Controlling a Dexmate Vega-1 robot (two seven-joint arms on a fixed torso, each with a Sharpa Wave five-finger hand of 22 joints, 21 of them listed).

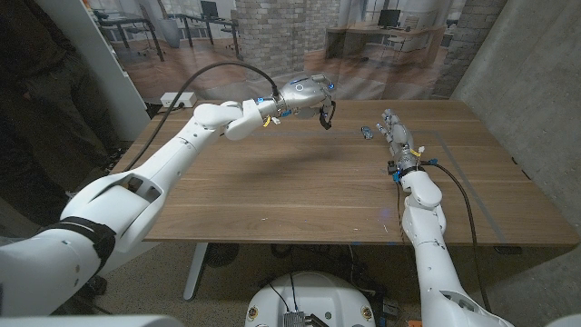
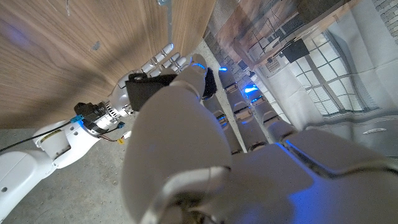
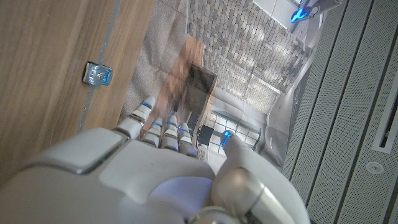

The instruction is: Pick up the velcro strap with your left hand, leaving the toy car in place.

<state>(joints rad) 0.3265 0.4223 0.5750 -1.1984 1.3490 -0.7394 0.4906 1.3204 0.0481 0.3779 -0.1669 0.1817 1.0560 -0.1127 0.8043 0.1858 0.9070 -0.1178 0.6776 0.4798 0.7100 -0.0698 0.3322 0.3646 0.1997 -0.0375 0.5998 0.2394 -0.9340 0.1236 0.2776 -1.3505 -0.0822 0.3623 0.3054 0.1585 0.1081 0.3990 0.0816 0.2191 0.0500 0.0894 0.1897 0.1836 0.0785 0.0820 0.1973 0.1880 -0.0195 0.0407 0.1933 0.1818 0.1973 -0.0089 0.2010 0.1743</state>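
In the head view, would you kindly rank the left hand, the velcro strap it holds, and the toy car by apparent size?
1. left hand
2. velcro strap, dangling from it
3. toy car, on the table; strap and car look close in size, so their order is unsure.

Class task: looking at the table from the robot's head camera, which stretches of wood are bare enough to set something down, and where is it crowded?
Bare: the table from its near edge up to the raised left robot hand, which holds the velcro strap. Crowded: the far right, where the toy car sits beside the right robot hand.
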